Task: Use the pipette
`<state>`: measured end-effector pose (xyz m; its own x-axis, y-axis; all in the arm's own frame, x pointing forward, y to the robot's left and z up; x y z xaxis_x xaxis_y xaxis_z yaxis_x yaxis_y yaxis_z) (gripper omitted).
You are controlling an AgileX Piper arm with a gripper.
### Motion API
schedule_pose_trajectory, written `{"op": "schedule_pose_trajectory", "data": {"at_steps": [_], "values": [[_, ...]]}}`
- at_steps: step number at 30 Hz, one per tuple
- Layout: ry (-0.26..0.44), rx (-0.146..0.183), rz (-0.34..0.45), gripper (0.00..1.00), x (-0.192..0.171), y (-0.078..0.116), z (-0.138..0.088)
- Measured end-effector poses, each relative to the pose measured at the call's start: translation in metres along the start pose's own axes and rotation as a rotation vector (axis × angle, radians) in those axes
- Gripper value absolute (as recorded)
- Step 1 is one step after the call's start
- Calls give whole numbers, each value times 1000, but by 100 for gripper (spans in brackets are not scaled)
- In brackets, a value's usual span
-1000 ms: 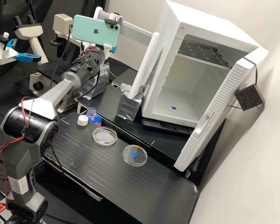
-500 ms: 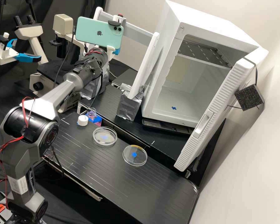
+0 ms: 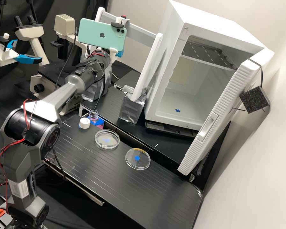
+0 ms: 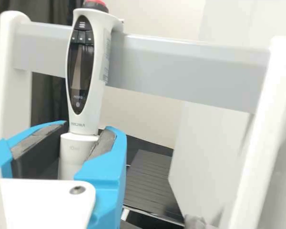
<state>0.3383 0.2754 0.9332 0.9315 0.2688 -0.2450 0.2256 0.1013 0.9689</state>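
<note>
Wrist view lets us see the white and blue claw (image 4: pixel 87 126) pinching a tall white pipette (image 4: pixel 97 38) low on its body. The pipette is nearly upright, right by a long grey plastic bar (image 4: pixel 186 74). We think the step is hanging it up. Next, we need to let go and back away slowly, so its top does not bump or slip. In the high view, a small clear open bottle (image 3: pixel 93 115) sits left of a clear round dish (image 3: pixel 107 143).
</note>
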Motion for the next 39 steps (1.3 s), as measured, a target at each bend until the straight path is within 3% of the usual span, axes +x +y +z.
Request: {"op": "schedule_pose_trajectory", "data": {"at_steps": [2,10,16,17,18,21,22,23,24,25,26,27,28,29,31,34,36,39], "values": [[-9,-13,10,100,0,1,1],[-17,-7,34,100,1,0,0],[-30,-11,22,100,-3,-16,10],[-31,-9,15,100,-6,-20,13],[-28,13,18,100,-10,-21,13],[-54,20,27,100,-30,-27,16],[-91,35,44,100,-38,-30,23],[-151,13,109,100,-53,-29,30],[-188,30,138,100,-60,-32,39],[-231,2,209,100,-72,-33,50],[-252,28,302,100,-81,-31,58],[-241,1,378,100,-90,-28,62],[-210,2,462,100,-99,-28,67],[-154,34,540,100,-106,-29,71],[35,71,657,100,-122,-33,70],[232,79,730,100,-138,-47,76],[291,82,761,100,-148,-54,84],[267,109,763,100,-153,-60,97]]}}
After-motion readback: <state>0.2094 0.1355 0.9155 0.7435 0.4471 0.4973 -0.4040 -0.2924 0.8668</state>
